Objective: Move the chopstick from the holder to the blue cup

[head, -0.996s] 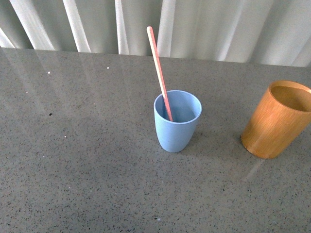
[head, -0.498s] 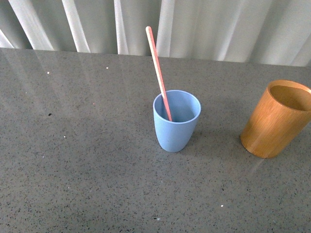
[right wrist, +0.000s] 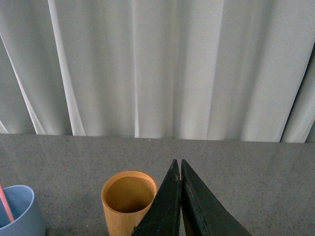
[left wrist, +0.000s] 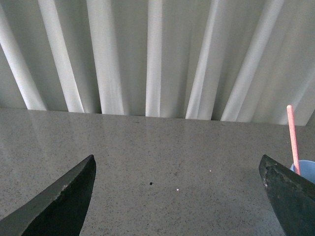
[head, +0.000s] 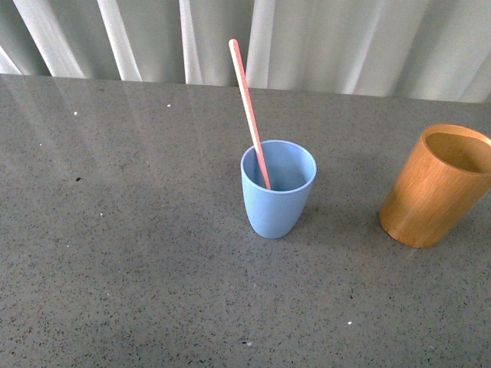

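Observation:
The light blue cup (head: 278, 188) stands upright mid-table with the pink-red chopstick (head: 247, 103) inside it, leaning back and to the left. The orange-brown wooden holder (head: 436, 186) stands at the right and looks empty. No gripper shows in the front view. In the left wrist view my left gripper (left wrist: 178, 164) is open and empty, above bare table, with the cup's rim (left wrist: 306, 169) and the chopstick (left wrist: 293, 137) at the picture's edge. In the right wrist view my right gripper (right wrist: 178, 164) is shut on nothing, just beside the holder (right wrist: 127, 202); the cup (right wrist: 17, 212) is further off.
A grey speckled stone table (head: 138, 253) carries both cups. White pleated curtains (head: 345, 38) hang along its far edge. Small white and dark specks lie on the table.
The cup, chopstick and holder have shifted very slightly up and left in the front view, as from a small camera movement. Nothing else has changed.

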{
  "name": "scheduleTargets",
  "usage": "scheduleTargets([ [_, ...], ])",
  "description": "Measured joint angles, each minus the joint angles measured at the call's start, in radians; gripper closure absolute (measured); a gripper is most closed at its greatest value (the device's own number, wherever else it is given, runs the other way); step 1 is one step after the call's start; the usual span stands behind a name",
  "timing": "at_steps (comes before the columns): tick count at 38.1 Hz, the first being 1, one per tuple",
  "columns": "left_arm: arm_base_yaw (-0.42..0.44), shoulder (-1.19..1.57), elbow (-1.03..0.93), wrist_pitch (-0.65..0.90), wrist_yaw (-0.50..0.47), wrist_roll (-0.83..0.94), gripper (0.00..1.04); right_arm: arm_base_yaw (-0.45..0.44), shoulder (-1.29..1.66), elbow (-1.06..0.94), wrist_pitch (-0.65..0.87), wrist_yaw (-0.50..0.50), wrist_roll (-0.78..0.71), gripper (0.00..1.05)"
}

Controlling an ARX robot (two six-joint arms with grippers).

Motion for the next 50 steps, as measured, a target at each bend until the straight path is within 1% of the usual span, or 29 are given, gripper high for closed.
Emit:
scheduleTargets([
  [18,0.0,0.0,0.0,0.0,0.0,0.0,0.07,0.0,-0.204,0.0,-0.197,0.0,0.0,1.04],
  [34,0.0,0.0,0.0,0.0,0.0,0.0,0.07,0.0,-0.32,0.0,-0.312,0.0,0.0,1.04],
  [38,0.0,0.0,0.0,0.0,0.0,0.0,0.07,0.0,-0.421,0.0,-0.447,0.0,0.0,1.04],
  [40,0.0,0.0,0.0,0.0,0.0,0.0,0.07,0.0,-0.462,0.0,-0.484,0.001,0.0,1.04],
  [50,0.0,-0.001,0.0,0.0,0.0,0.0,0.07,0.0,-0.493,0.0,-0.491,0.002,0.0,1.04],
])
